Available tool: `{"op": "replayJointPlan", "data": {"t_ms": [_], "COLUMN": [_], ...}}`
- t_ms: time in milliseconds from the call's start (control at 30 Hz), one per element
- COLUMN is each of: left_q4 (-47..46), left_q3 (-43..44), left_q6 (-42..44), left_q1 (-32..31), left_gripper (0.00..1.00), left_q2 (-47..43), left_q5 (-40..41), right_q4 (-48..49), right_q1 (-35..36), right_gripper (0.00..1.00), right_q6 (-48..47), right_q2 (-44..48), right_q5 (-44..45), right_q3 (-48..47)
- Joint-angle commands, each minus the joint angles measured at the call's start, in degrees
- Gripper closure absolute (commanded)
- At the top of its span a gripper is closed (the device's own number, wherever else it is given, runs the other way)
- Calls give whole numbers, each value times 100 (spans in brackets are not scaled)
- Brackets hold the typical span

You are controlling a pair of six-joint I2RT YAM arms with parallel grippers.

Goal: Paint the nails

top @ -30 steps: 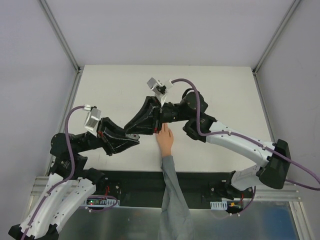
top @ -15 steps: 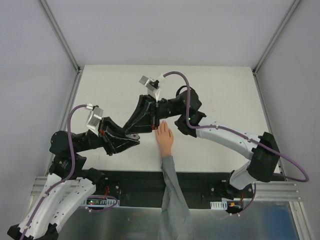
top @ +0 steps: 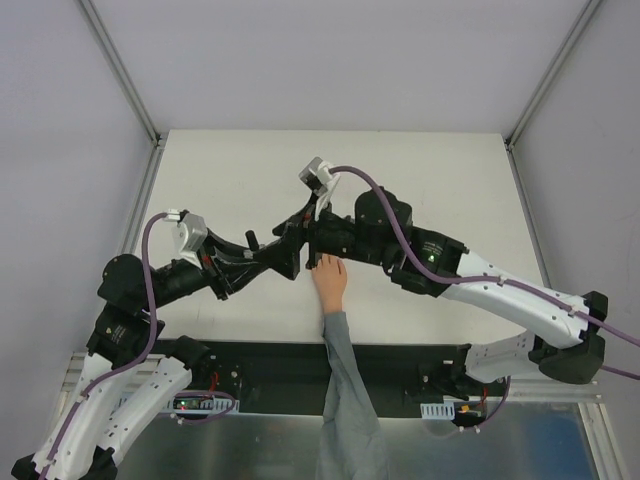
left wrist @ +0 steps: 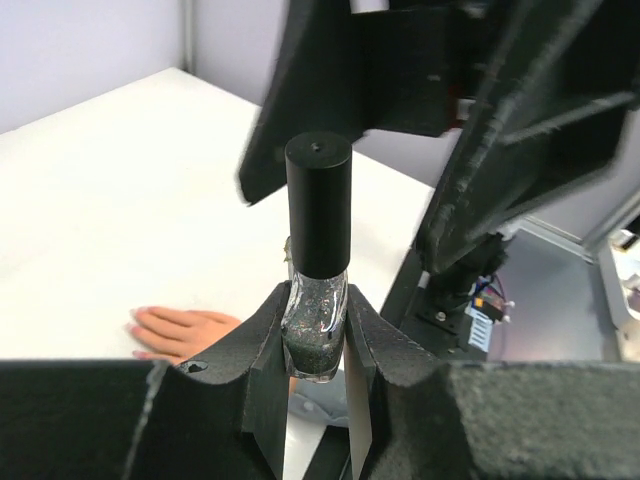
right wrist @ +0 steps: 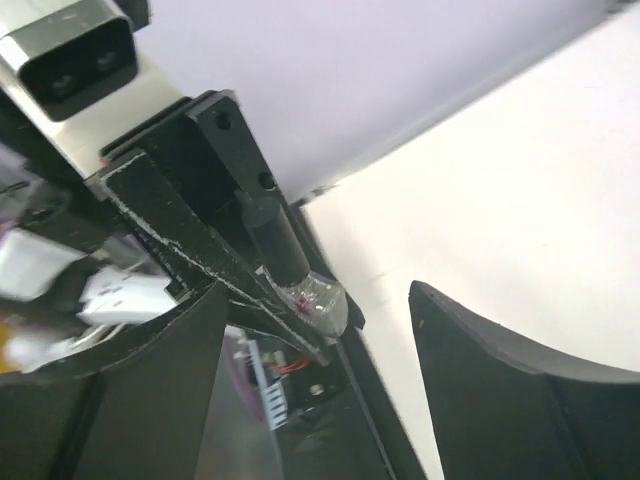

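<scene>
My left gripper (left wrist: 315,350) is shut on a small glass bottle of dark glitter polish (left wrist: 316,335), held upright with its black cap (left wrist: 318,205) on. My right gripper (right wrist: 315,290) is open wide; its fingers (left wrist: 520,120) stand beyond and above the cap without touching it. From the right wrist, the bottle (right wrist: 315,300) shows pinched in the left fingers. The peach mannequin hand (top: 330,280) lies flat on the white table, just right of both grippers (top: 285,245). Its nails (left wrist: 134,328) are faint pinkish tips, and the hand (left wrist: 185,333) lies below the bottle.
The hand's grey sleeve (top: 345,400) runs down over the black rail (top: 270,365) at the table's near edge. Metal frame posts (top: 120,70) and pale walls border the white table (top: 450,180).
The right gripper's jaws have spread wide and its arm has swung down and right. The left gripper has shifted a little with the bottle still in it.
</scene>
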State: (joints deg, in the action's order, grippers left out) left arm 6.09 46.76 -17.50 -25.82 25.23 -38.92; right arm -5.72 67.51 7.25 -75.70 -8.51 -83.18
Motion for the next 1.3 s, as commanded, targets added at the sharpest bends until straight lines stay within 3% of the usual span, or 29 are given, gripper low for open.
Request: {"op": "replayJointPlan", "data": {"t_ms": [0, 133, 467, 700, 767, 833, 900, 933, 1033, 1067, 1100, 1133, 1167, 1267], "left_q4": [59, 59, 112, 112, 112, 103, 103, 103, 103, 77, -10, -124, -369, -791], "left_q3": [175, 175, 131, 131, 140, 149, 149, 140, 219, 263, 315, 325, 333, 316], "left_q6": [449, 475, 405, 352, 326, 335, 343, 361, 335, 291, 221, 12, -104, -552], "left_q1": [-2, -2, -2, -2, -2, -10, -2, -10, -2, -2, -2, -10, -2, -10], "left_gripper": [100, 100, 100, 100, 100, 100, 100, 100, 100, 100, 100, 100, 100, 100], "left_q2": [52, 78, -18, -62, -80, -89, -124, -150, -177, -151, -116, -80, -45, 60], "left_q5": [595, 604, 710, 666, 588, 307, 35, -62, -753, -1036, -1257, -1859, -2100, -2612], "right_q4": [-983, -1142, -1248, -1292, -1222, -1108, -766, -651, -37, 531, 1154, 1700, 2462, 2705], "right_q1": [684, 1167, 1608, 1652, 1652, 1547, 1380, 1301, 748, 555, 240, 80, -165, -378], "right_gripper": [27, 36, 47, 71, 76, 88, 100, 100, 100, 100, 100, 100, 100, 100], "right_q6": [-636, -935, -1269, -1138, -1085, -1023, -1041, -1058, -1207, -1251, -1156, -755, -333, 240], "right_q2": [-146, -612, -1623, -1825, -1729, -1571, -1194, -1071, -526, -411, -202, -191, -234, -673], "right_q5": [2948, 3987, 4929, 5079, 4974, 4746, 4193, 3930, 1633, -577, -1477, -3000, -3573, -4877], "right_q3": [-690, -1244, -2422, -2607, -2432, -2030, -1651, -1423, -570, -29, 281, 537, 600, 267]}}
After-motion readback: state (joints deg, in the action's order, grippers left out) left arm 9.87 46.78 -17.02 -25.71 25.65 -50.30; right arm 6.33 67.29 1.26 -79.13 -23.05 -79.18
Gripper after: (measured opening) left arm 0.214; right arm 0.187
